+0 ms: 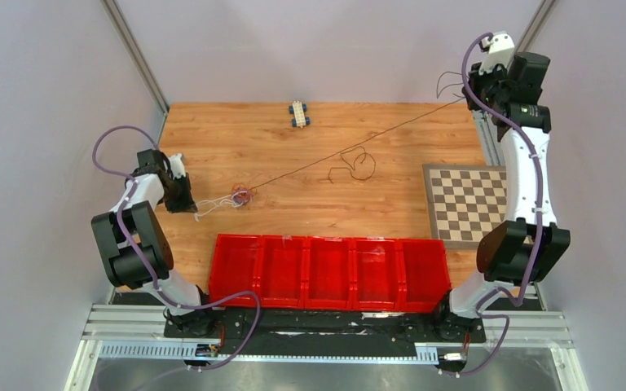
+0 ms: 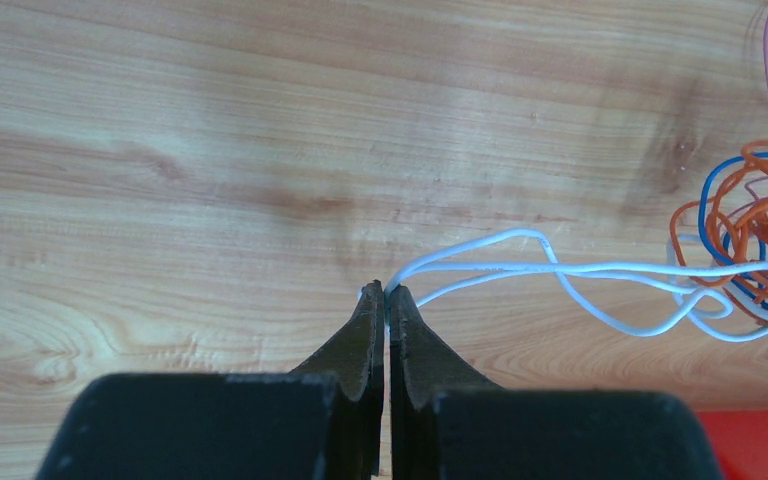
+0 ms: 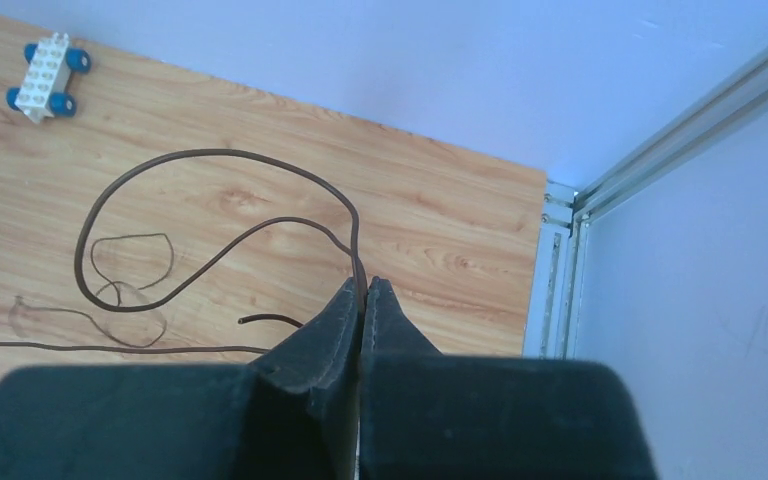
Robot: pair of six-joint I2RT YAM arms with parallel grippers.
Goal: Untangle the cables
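Plainly, both pincers are clamped tight on wire. The left pincer (image 2: 387,293) sits low over the table (image 1: 212,138) at its left side. Its jaws are pressed together on the ends of the white cables (image 2: 560,270), which run from its tips into the knot (image 1: 241,195) of orange and blue strands (a thin lilac one shows near it too). The knot lies on the wood just beyond the leftmost of the red bins (image 1: 306,269), near the left pincer.

The right pincer (image 3: 364,287) is held high at the far right corner, jaws fully closed on a dark cable (image 3: 210,152). From above, that cable runs as a taut straight line from the knot up to the pincer. In the wrist view its spare length loops out beside the fingers.

Another dark strand (image 1: 357,165) lies in loose curls near the middle of the table, just beside the taut line; whether it joins it I cannot tell. A small toy car (image 1: 298,113) of blocks stands at the far edge, and a checkerboard (image 1: 466,204) lies at the right.
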